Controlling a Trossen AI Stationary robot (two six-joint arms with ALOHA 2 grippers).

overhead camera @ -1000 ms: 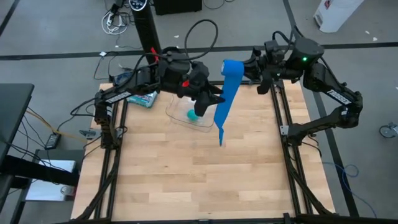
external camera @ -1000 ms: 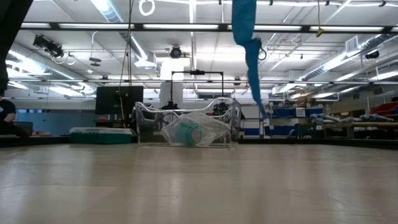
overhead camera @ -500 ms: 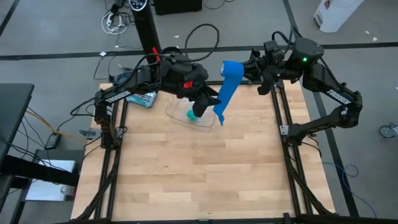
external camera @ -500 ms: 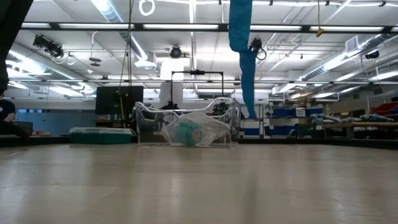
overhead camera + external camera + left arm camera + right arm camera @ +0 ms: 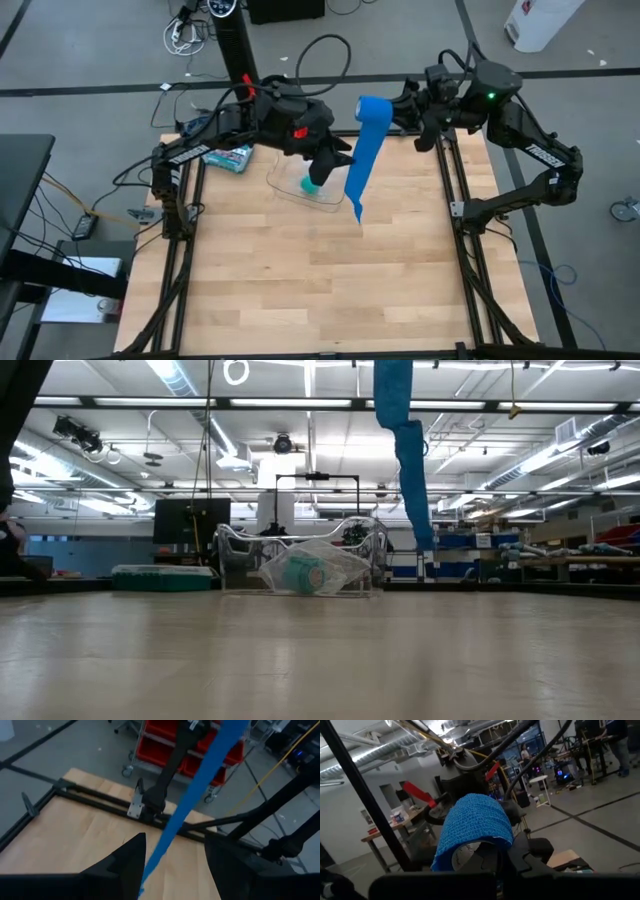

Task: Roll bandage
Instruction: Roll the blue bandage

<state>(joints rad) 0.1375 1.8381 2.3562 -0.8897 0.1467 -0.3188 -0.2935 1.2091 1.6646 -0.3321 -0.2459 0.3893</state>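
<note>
**Bandage suspended above the table's far edge**

Above the far half of the table, the right gripper is holding the partly wound bandage roll by its core. The blue strip is hanging free, its tail ending clear of the wood. The left gripper is hovering beside the strip with fingers spread apart, the strip passing between them untouched. A clear plastic container holding a teal-green roll is sitting below.

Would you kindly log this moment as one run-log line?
right gripper: holds bandage aloft | left gripper: open around hanging strip | rolling: under way
</note>
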